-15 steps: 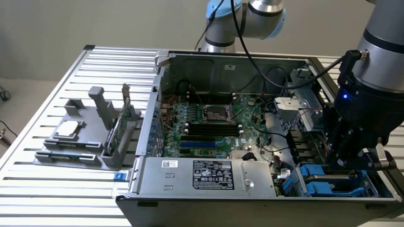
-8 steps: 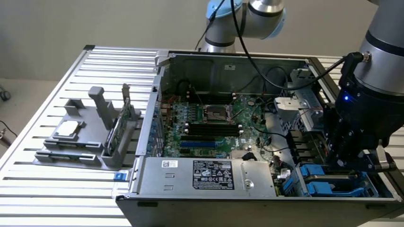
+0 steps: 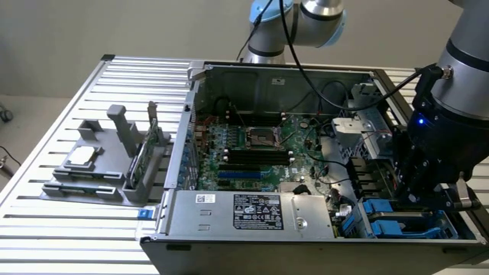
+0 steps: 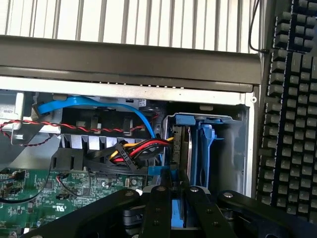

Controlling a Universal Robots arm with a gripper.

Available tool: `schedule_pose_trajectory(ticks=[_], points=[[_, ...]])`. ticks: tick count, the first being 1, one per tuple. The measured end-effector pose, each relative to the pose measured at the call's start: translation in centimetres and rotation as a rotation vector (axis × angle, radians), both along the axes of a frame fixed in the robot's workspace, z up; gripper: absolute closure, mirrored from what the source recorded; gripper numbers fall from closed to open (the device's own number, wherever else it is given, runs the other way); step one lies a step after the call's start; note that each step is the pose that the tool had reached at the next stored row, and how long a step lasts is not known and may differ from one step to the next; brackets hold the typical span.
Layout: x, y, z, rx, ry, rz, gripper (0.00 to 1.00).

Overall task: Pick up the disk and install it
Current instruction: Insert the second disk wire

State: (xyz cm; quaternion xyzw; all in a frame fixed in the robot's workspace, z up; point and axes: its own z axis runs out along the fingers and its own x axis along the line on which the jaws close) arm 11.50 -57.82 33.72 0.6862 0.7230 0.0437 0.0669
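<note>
An open computer case [image 3: 306, 143] lies on a slatted metal table [image 3: 91, 86], its motherboard [image 3: 252, 149] exposed and a grey power supply [image 3: 252, 212] along the near edge. The arm's black gripper [image 3: 428, 195] reaches down into the drive bay [image 3: 397, 220] at the case's corner on the exterior view's right. In the wrist view the gripper [image 4: 177, 193] has its two slim fingers [image 4: 159, 208] drawn close together, pinching the disk [image 4: 184, 148] by its edge (the blue carrier shows between them). The disk stands upright on edge in the bay, its blue carrier tab at the upper end and its dark metal side facing the cables; how deep it sits in the slot I cannot tell. Just beside it stands an empty blue bracket [image 4: 205, 153], also upright in the bay. A bundle of red, yellow and black wires [image 4: 131, 151] ends at a connector near the disk, and a flat blue cable [image 4: 99, 106] curves above it. On the exterior view's left, close beside the case, a grey fixture [image 3: 107, 166] on the table holds a small square chip [image 3: 84, 156] and an upright green card [image 3: 149, 152]. A keyboard [image 4: 290, 109] lies outside the case beside the bay.
</note>
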Motion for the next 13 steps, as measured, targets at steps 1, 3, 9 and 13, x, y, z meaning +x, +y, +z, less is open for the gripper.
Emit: schedule_pose_trajectory(ticks=[1,3,9,13], points=[[0.00,-0.07,0.00,0.0032,0.0000,0.000,0.84],[0.01,-0.23,-0.01,0.0096,0.0000,0.000,0.84],[0.01,-0.66,-0.05,0.0280,0.0000,0.000,0.84],[0.01,-0.67,-0.07,0.0370,0.0000,0.000,0.84]])
